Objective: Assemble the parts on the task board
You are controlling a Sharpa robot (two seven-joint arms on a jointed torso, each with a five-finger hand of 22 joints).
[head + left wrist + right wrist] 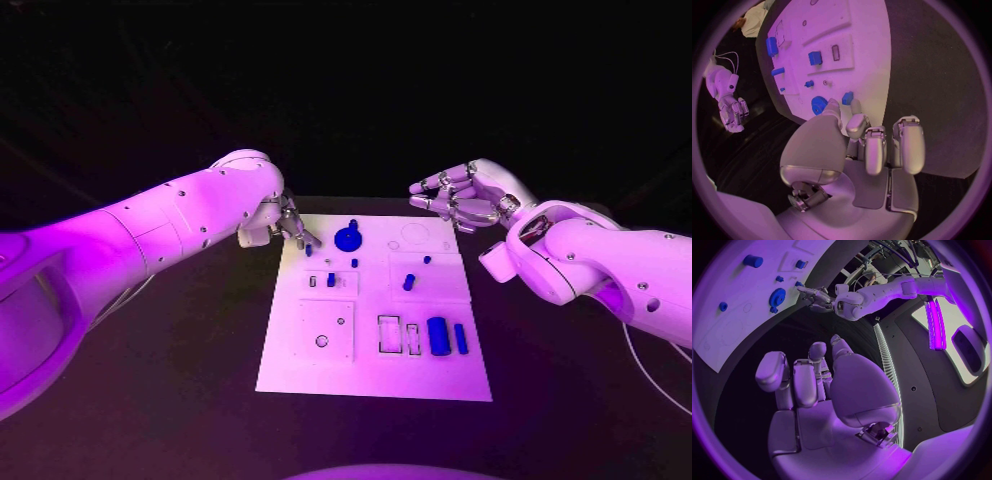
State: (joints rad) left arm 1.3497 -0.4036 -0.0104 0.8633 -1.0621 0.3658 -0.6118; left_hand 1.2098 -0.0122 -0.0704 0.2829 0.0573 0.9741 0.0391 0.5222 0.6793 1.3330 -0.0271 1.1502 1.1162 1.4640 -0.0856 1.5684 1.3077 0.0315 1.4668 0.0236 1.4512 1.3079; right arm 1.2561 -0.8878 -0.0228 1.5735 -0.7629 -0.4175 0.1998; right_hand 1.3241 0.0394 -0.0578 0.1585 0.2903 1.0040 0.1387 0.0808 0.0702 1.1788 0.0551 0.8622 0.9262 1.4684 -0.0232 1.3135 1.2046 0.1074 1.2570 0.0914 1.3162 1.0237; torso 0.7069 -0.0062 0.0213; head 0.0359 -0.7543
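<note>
Blue parts (437, 335) look small, stiff, light; I'd pinch their sides. My left hand (289, 224) and right hand (464, 198) hold nothing.

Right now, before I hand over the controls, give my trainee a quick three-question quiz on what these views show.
1. True or false: the right hand is holding a blue part.
2. Which hand is at the far left corner of the task board, beside the blue gear?
A. left hand
B. right hand
C. neither
3. Fill in: the two long blue bars lie side by side on the board's ____ half, nearer the robot's right arm.

Key
1. False: its fingers are curled in on nothing, and it hangs beyond the board's far right corner.
2. A: its fingertips reach the board's edge near the gear and a small blue part.
3. Near.
</note>
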